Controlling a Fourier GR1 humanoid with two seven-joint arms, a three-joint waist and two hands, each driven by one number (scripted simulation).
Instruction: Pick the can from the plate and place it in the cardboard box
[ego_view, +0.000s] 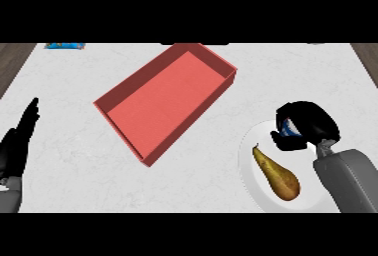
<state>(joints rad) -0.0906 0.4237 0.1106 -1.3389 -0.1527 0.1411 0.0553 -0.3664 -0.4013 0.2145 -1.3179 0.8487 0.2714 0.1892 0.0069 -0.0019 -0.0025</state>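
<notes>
One red cardboard box lies open and slanted on the white counter. One white plate at the right holds one brown pear and one can, mostly hidden by the right hand, whose fingers curl around it. The left hand rests at the left edge, fingers straight. One blue item is cut off at the top.

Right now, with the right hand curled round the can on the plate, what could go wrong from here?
The right hand hides most of the can, so how it sits in the fingers cannot be checked. The pear lies close by on the same plate; lifting could nudge it. The box sits at an angle with raised walls, which the can might clip.
</notes>
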